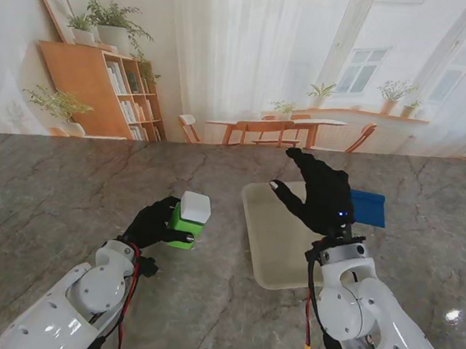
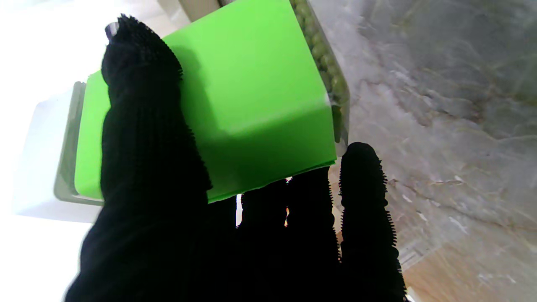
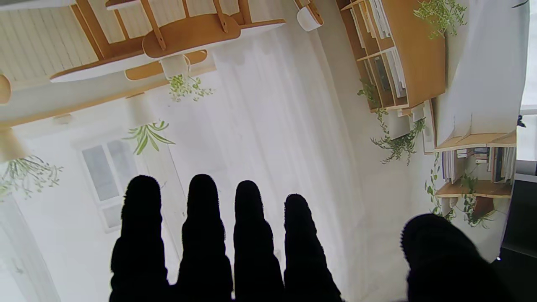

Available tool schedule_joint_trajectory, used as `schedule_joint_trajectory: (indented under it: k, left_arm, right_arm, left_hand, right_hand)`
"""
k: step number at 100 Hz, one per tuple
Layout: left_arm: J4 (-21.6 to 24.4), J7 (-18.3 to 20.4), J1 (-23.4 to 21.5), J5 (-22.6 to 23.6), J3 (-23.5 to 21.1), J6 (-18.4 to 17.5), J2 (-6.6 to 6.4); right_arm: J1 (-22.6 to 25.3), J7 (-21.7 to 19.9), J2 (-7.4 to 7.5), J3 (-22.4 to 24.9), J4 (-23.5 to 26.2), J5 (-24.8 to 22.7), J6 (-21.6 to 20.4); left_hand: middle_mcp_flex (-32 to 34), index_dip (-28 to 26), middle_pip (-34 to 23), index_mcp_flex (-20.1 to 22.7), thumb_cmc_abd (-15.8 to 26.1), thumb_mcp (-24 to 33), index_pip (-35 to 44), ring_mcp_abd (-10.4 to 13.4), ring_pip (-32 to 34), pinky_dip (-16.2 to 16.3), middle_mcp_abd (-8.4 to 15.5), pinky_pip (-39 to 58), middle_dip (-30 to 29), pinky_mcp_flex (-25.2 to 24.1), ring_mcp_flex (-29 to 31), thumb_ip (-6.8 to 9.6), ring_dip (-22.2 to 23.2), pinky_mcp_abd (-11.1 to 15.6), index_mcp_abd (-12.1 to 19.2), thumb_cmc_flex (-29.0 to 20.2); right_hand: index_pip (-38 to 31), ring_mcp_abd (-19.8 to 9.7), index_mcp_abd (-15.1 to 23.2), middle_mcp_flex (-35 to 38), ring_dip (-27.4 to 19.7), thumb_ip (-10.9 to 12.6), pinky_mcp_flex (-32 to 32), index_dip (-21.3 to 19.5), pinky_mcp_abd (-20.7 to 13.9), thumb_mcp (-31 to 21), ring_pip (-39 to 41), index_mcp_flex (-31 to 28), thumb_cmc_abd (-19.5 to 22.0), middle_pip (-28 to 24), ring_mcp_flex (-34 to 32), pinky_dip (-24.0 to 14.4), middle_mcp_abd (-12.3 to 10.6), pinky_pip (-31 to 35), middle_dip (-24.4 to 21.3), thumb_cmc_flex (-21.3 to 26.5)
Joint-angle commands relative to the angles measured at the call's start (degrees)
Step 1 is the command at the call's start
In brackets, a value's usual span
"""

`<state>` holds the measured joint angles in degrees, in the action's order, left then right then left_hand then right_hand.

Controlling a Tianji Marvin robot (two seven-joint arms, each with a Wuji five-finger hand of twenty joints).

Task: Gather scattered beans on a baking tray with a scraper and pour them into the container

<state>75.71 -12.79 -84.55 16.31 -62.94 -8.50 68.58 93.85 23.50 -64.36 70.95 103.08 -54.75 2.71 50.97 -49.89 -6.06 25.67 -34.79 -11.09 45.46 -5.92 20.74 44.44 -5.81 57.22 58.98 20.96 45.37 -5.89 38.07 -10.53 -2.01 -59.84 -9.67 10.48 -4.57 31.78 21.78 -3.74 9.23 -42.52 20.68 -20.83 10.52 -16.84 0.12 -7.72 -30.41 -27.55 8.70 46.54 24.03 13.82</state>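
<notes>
Presently: left robot hand gripped green bean container; right robot hand, fingers spread, empty, hovered over baking tray. Blue scraper likely next; approach squarely.

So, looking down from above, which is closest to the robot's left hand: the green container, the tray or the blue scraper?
1. Green container: held in the left hand.
2. Baking tray: to its right.
3. Blue scraper: beyond the tray's far right edge.
</notes>
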Motion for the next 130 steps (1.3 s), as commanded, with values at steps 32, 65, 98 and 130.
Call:
schedule_joint_trajectory:
  k: [32, 65, 98, 130]
  left_arm:
    - [-4.7, 0.8, 2.2, 0.9, 1.4, -1.1, 0.12]
    - [-4.3, 4.5, 1.1, 2.8, 0.5, -0.4, -1.28]
    - [-2.2, 9.1, -0.7, 3.4, -1.3, 0.7, -2.62]
    - [0.3, 12.6, -2.0, 4.2, -3.4, -1.4, -3.79]
  right_arm:
    - [0.1, -0.4, -0.69, -1.3, -2.5, 1.7, 0.0]
    - [0.2, -0.7, -0.67, -1.7, -2.6, 2.0, -0.1]
    - [0.4, -1.8, -0.61, -2.0, -2.8, 2.5, 0.5]
    - [1.0, -3.4, -0.43, -1.7, -2.4, 2.7, 1.2]
  left_hand:
    - [2.0, -5.9, -8.6, -0.2, 15.7, 9.4, 10.4, 2.8, 0.3, -1.3, 10.6, 0.0, 2.3, -1.3, -1.9, 4.04, -0.6, 1.2, 8.5, -11.2]
    - [-9.8, -6.0, -14.0, -2.5, 17.7, 9.6, -0.9, 0.4, -3.7, -5.3, 5.9, -5.5, -16.2, -7.5, -8.2, 4.17, -6.0, -0.9, 2.1, -4.5]
    - [-25.5, 12.5, -1.1, -8.8, 21.0, 9.5, -36.3, -3.2, -10.8, -9.6, -1.4, -17.1, -33.8, -18.7, -23.4, 4.95, -14.6, -3.9, -11.6, 5.3]
    - [-40.5, 30.7, 4.4, -17.9, 23.6, 9.6, -46.4, -5.6, -15.6, -15.8, -6.8, -32.7, -42.7, -26.0, -36.8, 4.93, -21.8, -5.5, -20.1, 16.8]
  right_hand:
    - [-1.5, -1.6, 1.9, 2.3, 0.5, 1.2, 0.3, 0.7, -1.2, 1.7, 0.8, -2.8, 0.0, -1.5, -1.7, 1.1, -2.0, 0.1, 1.8, 0.9]
    - [-2.3, -2.1, 2.7, 4.4, 1.0, 1.2, 0.8, 0.6, -1.1, 1.9, 1.6, -3.9, -0.2, -2.3, -3.1, 0.9, -2.5, 0.6, 2.6, 1.3]
    - [-2.8, -2.4, 2.9, 5.0, 1.5, 1.2, 0.9, 0.7, -1.2, 2.1, 2.0, -4.5, -0.1, -2.4, -3.6, 0.9, -2.8, 0.7, 3.1, 1.6]
    - [-2.9, -2.3, 2.8, 5.0, 1.6, 1.2, 0.8, 0.8, -1.1, 2.2, 2.0, -4.6, -0.2, -2.4, -3.6, 0.9, -2.7, 0.6, 3.3, 1.6]
